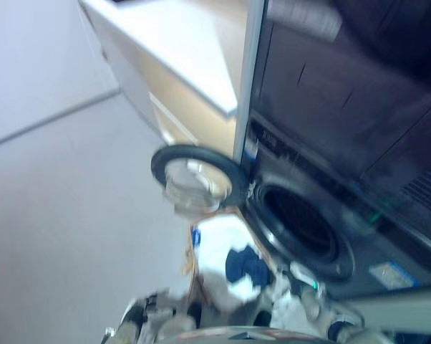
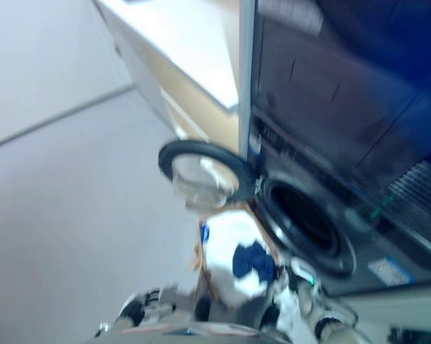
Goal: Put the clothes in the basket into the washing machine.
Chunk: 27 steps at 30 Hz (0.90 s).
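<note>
A white-lined basket with a dark blue garment in it stands low between both hands, whose grip I cannot make out, and the washing machine's open drum lies just up-right, door swung left.

Both hands show only at the bottom edge of the views, badly blurred; the left hand sits at lower left; the right hand at lower right, slightly higher; whether the fingers are straight or curled cannot be told.
</note>
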Tool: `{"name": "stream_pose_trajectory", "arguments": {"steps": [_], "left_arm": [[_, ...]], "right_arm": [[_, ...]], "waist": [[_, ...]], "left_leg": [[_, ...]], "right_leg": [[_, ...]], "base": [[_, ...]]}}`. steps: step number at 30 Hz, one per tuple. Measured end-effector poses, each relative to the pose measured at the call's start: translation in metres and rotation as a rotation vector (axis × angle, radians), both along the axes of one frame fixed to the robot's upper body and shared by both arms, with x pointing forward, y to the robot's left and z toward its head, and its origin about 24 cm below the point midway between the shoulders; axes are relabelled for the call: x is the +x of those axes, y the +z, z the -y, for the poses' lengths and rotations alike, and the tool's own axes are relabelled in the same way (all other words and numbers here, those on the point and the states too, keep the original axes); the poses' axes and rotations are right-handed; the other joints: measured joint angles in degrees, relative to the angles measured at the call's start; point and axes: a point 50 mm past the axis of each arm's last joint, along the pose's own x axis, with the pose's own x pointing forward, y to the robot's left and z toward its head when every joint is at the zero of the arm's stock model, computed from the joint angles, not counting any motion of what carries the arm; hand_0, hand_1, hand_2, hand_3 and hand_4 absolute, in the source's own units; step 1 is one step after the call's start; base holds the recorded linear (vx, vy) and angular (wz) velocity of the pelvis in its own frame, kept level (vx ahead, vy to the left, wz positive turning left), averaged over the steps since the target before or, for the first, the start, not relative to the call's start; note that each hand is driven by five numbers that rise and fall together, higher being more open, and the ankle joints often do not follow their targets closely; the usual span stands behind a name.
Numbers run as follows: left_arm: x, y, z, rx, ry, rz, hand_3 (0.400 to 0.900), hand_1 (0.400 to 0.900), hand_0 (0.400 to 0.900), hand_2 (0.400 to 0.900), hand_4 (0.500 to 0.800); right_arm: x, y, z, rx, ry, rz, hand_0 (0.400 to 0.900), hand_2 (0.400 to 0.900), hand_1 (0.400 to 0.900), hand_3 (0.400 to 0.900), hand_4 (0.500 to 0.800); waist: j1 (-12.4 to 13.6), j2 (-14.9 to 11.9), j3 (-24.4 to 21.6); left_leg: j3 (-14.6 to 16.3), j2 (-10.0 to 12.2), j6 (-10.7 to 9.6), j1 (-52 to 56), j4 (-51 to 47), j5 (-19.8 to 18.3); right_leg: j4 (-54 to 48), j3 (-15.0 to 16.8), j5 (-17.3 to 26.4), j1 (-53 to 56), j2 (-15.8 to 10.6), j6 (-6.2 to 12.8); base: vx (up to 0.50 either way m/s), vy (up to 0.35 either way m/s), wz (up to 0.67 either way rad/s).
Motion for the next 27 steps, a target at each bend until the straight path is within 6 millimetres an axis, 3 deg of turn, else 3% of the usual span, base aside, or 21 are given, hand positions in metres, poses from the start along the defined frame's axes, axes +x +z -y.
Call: {"name": "stream_pose_trajectory", "arguments": {"steps": [4, 7, 11, 18, 27], "left_arm": [[0.042, 0.014, 0.01, -0.019, -0.017, 0.156, 0.9, 0.9, 0.9, 0.9, 0.8], [0.053, 0.02, 0.013, -0.03, -0.001, 0.224, 0.9, 0.9, 0.9, 0.9, 0.8], [0.063, 0.026, 0.019, -0.056, 0.01, 0.294, 0.9, 0.9, 0.9, 0.9, 0.8], [0.082, 0.04, 0.04, -0.14, -0.005, 0.414, 0.9, 0.9, 0.9, 0.9, 0.8], [0.092, 0.05, 0.056, -0.21, -0.047, 0.472, 0.9, 0.9, 0.9, 0.9, 0.8]], "right_arm": [[0.055, 0.037, 0.013, -0.069, 0.02, 0.179, 0.9, 0.9, 0.9, 0.9, 0.8], [0.082, 0.057, 0.009, -0.09, 0.027, 0.281, 0.9, 0.9, 0.9, 0.9, 0.8], [0.102, 0.075, 0.006, -0.108, 0.026, 0.372, 0.9, 0.9, 0.9, 0.9, 0.8], [0.142, 0.121, 0.018, -0.225, 0.023, 0.487, 0.9, 0.9, 0.9, 0.9, 0.8], [0.184, 0.215, 0.057, -0.348, -0.079, 0.695, 0.9, 0.9, 0.9, 0.9, 0.8]], "waist": [[0.6, 2.7, 9.0], [0.6, 3.3, 13.0], [1.7, 3.7, 16.8], [3.5, 6.9, 19.3], [6.1, 8.1, 19.5]], "left_leg": [[-0.7, -0.9, 0.2, -8.4, 4.5, 0.6], [-1.2, -1.5, 0.4, -12.5, 5.3, 1.4], [-1.5, -2.3, 0.7, -15.8, 6.0, 2.4], [-3.7, -4.0, 1.3, -21.0, 7.6, 3.1], [-4.6, -6.1, 1.9, -26.3, 9.3, 3.9]], "right_leg": [[5.6, -0.1, -0.4, -8.0, -1.5, -0.72], [8.2, -0.1, -1.1, -12.6, -3.0, -1.08], [9.8, -0.3, -0.9, -15.9, -4.0, -1.01], [12.4, -1.6, -1.0, -20.3, -6.0, -0.9], [16.5, -1.5, -1.9, -25.8, -8.6, -0.26]], "base": [[-0.11, 0.058, 0.13], [-0.05, 0.044, 0.09], [-0.02, 0.039, 0.12], [0.06, 0.032, 0.17], [0.04, 0.028, 0.12]]}}
